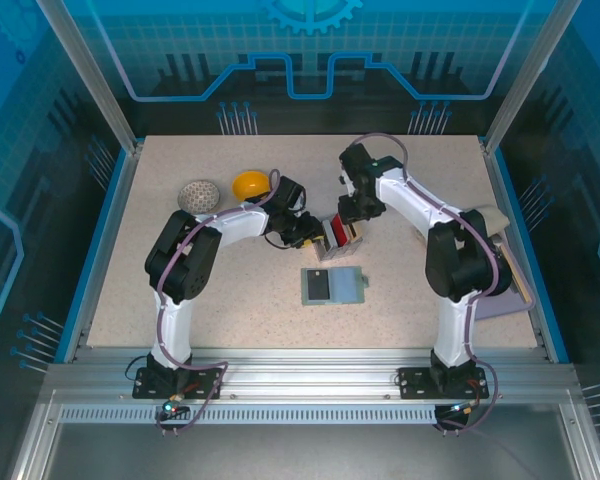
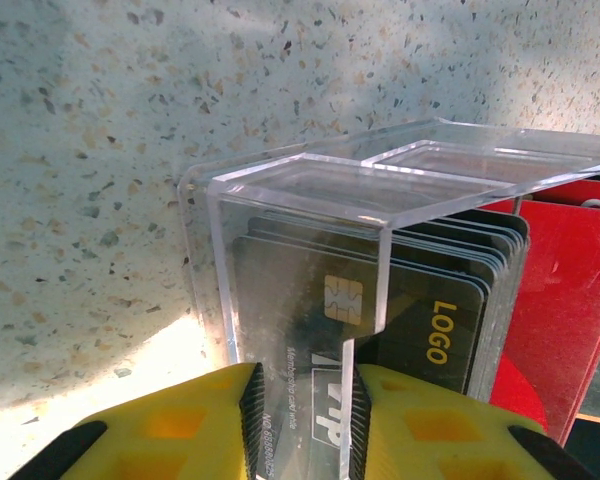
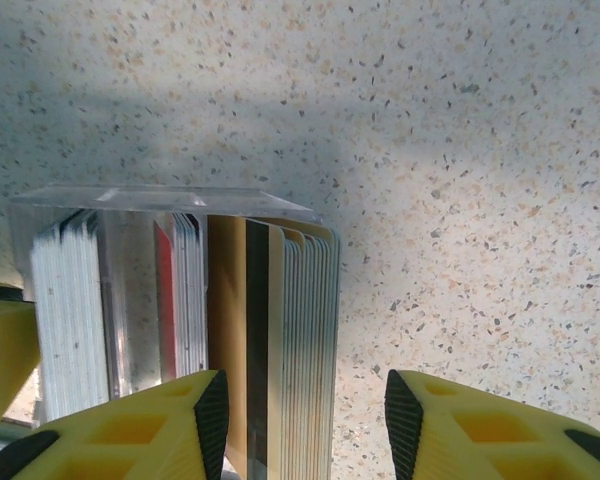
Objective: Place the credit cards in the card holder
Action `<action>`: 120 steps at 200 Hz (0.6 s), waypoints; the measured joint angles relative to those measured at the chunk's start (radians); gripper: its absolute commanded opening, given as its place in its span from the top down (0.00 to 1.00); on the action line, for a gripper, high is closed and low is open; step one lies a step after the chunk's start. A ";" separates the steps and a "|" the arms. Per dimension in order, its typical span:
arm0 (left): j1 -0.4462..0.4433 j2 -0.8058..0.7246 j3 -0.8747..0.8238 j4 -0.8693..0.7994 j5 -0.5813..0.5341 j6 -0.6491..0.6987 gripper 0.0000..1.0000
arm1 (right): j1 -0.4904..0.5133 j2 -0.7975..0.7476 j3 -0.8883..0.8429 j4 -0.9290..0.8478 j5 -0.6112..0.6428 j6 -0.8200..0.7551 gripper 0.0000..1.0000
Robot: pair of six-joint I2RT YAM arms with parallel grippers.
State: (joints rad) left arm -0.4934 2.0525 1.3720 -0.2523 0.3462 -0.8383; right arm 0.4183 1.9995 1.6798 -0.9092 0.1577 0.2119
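The upright credit cards (image 3: 280, 300) are straddled by the right gripper (image 3: 305, 400), jaws apart; the clear rack (image 2: 310, 185) is clamped by the left gripper (image 2: 302, 405).

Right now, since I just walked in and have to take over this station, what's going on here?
The left gripper is clamped on the wall of a clear card stand, steadying it. The right gripper stands open around the tan credit cards in that stand. The card holder lies open nearby with a black card at its left half.

Top camera looks down; wrist cameras (very near) share the credit cards (image 2: 430, 310) (image 3: 290, 340).
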 measured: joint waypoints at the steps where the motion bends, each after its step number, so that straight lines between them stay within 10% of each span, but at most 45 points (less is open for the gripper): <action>1: 0.000 0.000 0.000 0.000 0.000 0.000 0.69 | 0.000 0.002 0.000 0.000 0.000 0.000 0.52; 120: 0.000 0.000 0.000 0.003 0.000 0.000 0.70 | 0.007 0.039 0.000 -0.011 0.047 -0.016 0.55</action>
State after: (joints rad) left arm -0.4938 2.0525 1.3720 -0.2493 0.3462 -0.8383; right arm 0.4252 2.0380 1.6798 -0.9199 0.2050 0.1959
